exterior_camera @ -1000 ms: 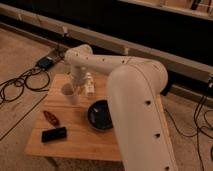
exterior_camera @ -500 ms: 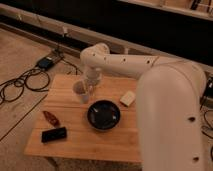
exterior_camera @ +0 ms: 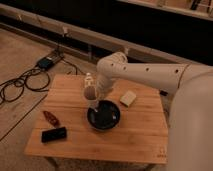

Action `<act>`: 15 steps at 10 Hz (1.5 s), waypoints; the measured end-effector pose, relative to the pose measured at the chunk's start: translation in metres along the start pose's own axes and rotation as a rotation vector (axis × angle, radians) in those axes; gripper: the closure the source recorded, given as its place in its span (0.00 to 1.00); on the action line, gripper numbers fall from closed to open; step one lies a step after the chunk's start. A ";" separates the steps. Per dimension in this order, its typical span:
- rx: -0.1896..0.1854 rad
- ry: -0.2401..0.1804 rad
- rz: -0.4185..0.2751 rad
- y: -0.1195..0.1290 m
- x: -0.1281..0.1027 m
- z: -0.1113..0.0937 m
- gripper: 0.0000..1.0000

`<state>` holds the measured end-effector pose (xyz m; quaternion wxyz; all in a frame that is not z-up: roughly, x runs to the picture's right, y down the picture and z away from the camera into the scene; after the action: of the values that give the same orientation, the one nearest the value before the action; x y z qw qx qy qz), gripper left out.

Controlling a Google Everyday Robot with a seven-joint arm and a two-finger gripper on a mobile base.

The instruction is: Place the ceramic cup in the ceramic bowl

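Observation:
The small cream ceramic cup [exterior_camera: 90, 92] hangs just above the left rim of the black ceramic bowl [exterior_camera: 104, 117], which sits at the middle of the wooden table [exterior_camera: 135, 135]. My gripper [exterior_camera: 93, 99] comes in from the right at the end of the white arm [exterior_camera: 145, 75]. It is shut on the cup and holds it off the table. A clear plastic bottle [exterior_camera: 89, 79] stands right behind the cup and is partly hidden by it.
A flat cream block [exterior_camera: 128, 98] lies right of the bowl. A flat black device [exterior_camera: 54, 134] and a red-brown object [exterior_camera: 51, 118] lie at the front left. Cables [exterior_camera: 22, 82] and a power box [exterior_camera: 46, 62] lie on the floor to the left.
The cup has travelled right with my gripper, from the table's left part to over the bowl's left rim. The arm has swung back, uncovering the table's right side.

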<state>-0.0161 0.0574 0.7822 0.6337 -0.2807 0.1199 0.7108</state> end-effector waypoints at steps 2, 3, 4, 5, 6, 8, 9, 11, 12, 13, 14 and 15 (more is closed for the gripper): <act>-0.011 -0.012 0.028 -0.021 0.014 0.005 1.00; -0.014 -0.014 0.040 -0.031 0.020 0.010 1.00; -0.015 -0.013 0.051 -0.039 0.024 0.015 1.00; -0.015 -0.007 0.063 -0.046 0.028 0.022 1.00; -0.015 0.000 0.071 -0.051 0.030 0.029 1.00; -0.013 0.014 0.091 -0.059 0.032 0.041 1.00; -0.012 0.016 0.101 -0.063 0.031 0.044 0.98; -0.005 0.025 0.122 -0.070 0.029 0.050 0.78; -0.002 0.028 0.129 -0.072 0.029 0.051 0.69; -0.001 0.034 0.135 -0.073 0.029 0.053 0.57; -0.003 0.038 0.137 -0.072 0.029 0.054 0.48; -0.005 0.041 0.138 -0.072 0.029 0.054 0.37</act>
<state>0.0391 0.1218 0.8239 0.5800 -0.2875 0.1502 0.7473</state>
